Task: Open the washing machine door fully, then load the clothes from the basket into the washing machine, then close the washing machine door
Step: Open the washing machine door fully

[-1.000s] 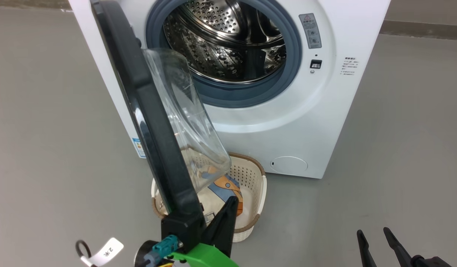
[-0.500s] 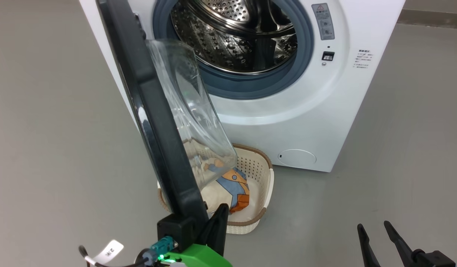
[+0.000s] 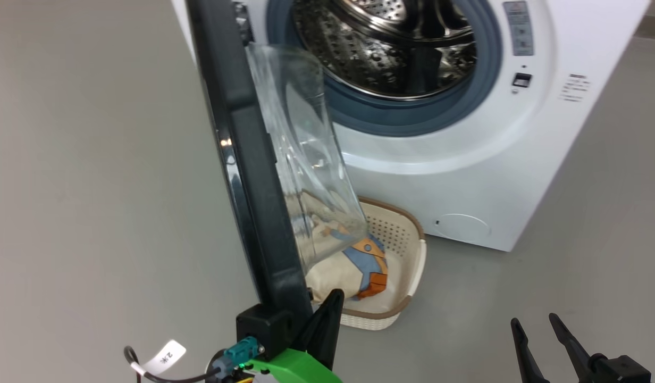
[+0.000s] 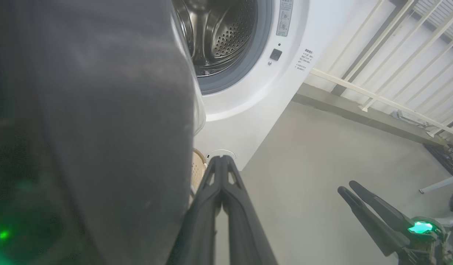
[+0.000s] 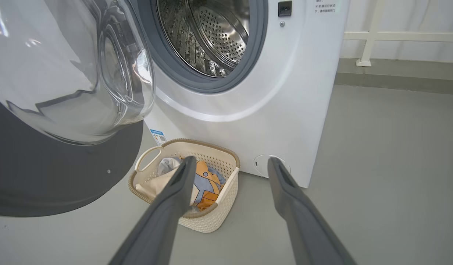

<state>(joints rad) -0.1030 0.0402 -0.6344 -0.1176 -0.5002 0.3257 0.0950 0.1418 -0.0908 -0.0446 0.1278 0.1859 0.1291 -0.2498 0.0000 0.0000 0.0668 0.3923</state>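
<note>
Grey floor (image 3: 93, 186) takes up the left of the head view. Next comes the washing machine door (image 3: 253, 175), open and seen nearly edge-on. Its black rim runs from the top of that view down to the lower middle, and the clear glass bowl (image 3: 306, 159) bulges out to its right.

At the door's lower end is the left hand (image 3: 335, 295), clenched, with its two dark fingers pressed flat together and nothing between them. In the left wrist view its fingertips (image 4: 217, 162) lie just beside the dark rim; whether they touch it I cannot tell.

Right of the door, partly behind the glass bowl, the basket (image 3: 419, 255) stands on the floor just in front of the washing machine (image 3: 465, 175). The clothes (image 3: 354, 266) lie inside the basket: a cream garment (image 5: 156, 186) with a blue-and-orange print on top and a pale blue garment (image 5: 167, 163) tucked at its far side.

Above the basket, the perforated steel drum (image 3: 391, 48) shows through the grey rubber seal (image 3: 402, 117), and a blue label (image 5: 158, 136) sits at the machine's lower corner.

Far right, the right hand (image 3: 534, 319) is released, fingers spread with nothing between them, above the floor and well apart from the basket.
</note>
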